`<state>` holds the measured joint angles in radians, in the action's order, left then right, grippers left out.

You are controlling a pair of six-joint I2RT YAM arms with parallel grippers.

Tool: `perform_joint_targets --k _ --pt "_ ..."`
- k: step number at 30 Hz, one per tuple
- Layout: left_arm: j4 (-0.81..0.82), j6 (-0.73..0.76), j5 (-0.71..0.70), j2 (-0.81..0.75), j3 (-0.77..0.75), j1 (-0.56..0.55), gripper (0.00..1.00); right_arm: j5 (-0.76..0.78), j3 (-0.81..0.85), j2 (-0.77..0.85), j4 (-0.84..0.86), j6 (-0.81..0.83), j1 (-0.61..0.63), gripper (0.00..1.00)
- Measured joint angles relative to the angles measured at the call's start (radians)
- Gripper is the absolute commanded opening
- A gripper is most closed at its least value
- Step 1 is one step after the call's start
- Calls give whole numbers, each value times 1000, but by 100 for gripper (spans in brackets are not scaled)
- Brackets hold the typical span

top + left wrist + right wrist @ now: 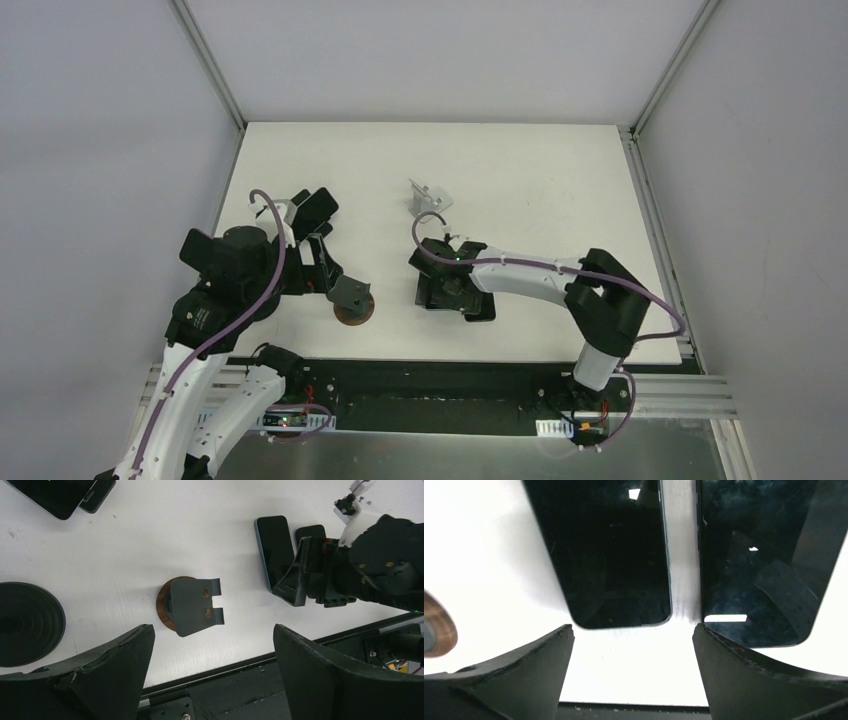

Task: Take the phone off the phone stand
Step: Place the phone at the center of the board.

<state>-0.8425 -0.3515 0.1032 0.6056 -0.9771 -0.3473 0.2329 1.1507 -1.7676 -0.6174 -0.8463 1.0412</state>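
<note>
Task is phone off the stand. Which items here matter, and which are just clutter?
Job: phone stand, empty; teal-edged phone and dark phone, both below the open right gripper; cannot tell which is the task's.
Lying about: clear bracket; phone pair far left; black disc.

- A dark phone [609, 555] lies flat in the upper middle of the frame. Its rounded bottom end points down.
- A second dark phone [754, 555] lies just beside it in the upper right. A thin strip of table shows between them.
- Both screens are black, with small bright spots of light on them.
- The white table [484, 555] fills the left side.
- The right gripper [633, 630] hangs over the phones' bottom ends, its two black fingers [514, 675] spread wide in the bottom corners.
- A bit of a brown round piece [436, 625] peeks in at the left edge.
</note>
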Motion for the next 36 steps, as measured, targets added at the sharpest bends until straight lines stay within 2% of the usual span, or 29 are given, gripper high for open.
perform_joint_targets --k 13,21,27,36 --pt "0 0 -3 10 0 0 93 1 8 311 11 158 -5 93" --pt "0 0 -11 43 0 0 91 7 -4 444 2 171 -87 93" --pt "0 0 -95 69 0 0 91 5 -71 575 -25 170 -112 93" --pt "0 8 -187 212 -94 0 90 -17 -188 610 -38 147 -113 93"
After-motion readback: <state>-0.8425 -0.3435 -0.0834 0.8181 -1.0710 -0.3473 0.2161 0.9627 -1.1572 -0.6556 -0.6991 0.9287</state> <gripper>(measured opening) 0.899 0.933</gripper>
